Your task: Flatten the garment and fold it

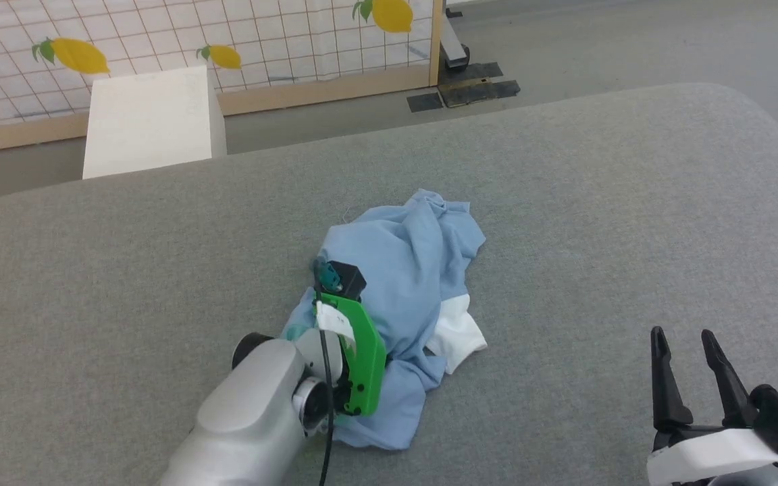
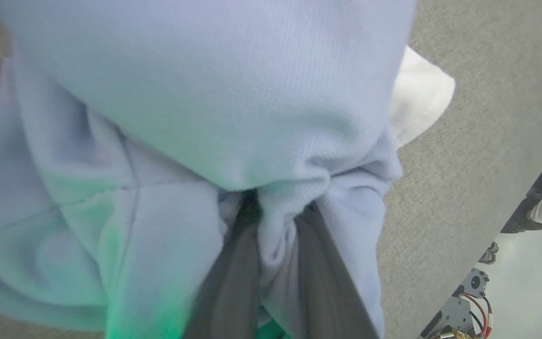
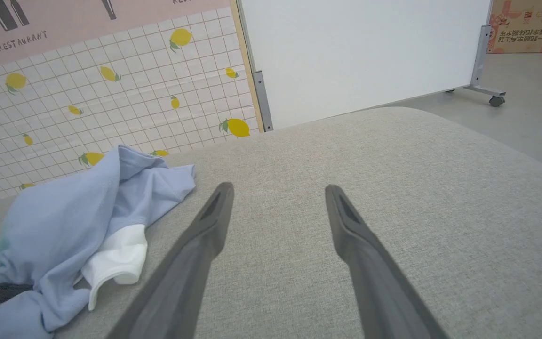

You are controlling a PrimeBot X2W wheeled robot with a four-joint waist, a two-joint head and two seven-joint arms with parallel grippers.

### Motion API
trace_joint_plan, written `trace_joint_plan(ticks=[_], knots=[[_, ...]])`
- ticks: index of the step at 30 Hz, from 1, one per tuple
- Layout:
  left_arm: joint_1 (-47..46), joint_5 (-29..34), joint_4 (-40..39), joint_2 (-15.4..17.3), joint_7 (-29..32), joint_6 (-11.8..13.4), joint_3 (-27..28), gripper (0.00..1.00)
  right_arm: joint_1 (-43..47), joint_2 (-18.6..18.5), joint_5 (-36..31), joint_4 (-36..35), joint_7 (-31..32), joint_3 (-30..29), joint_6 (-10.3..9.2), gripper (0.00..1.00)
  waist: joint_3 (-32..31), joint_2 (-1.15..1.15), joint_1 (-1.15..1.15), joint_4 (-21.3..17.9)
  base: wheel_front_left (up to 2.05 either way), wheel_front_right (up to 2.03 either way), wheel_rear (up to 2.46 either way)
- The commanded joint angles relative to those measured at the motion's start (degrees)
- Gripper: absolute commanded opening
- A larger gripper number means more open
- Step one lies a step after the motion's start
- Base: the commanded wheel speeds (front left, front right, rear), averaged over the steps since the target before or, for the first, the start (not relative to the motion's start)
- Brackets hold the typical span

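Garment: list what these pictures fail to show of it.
Head view: the garment is bunched; its own folds hide neckline, sleeves and any print.
Left wrist view: on the left gripper, cloth swallows the jaws' tips.
Right wrist view: the left edge cuts the garment off.

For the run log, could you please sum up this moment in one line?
garment: crumpled on grey surface | left gripper: shut on garment | right gripper: open, clear of garment

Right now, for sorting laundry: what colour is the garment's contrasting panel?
The panel is white; right wrist view shows it best.
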Motion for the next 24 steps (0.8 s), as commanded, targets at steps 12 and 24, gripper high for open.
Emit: trace_joint_plan(ticks=[12,24], knots=[[-3.36,-12.98,-11.32,-0.65,-1.94,-0.29,10.87,1.00,0.69,0.03,-0.68,0.48,-0.29,-0.60,-0.09,1.00,-2.57,0.21,0.00,6.37,0.00,0.00,0.00],[0.15,-9.65,-22.73,7.86,-23.59,3.14,24.36,1.00,1.61,0.03,-1.70,0.18,0.29,-2.08,-0.09,1.00,-7.00,0.21,0.00,12.54,0.00,0.00,0.00]])
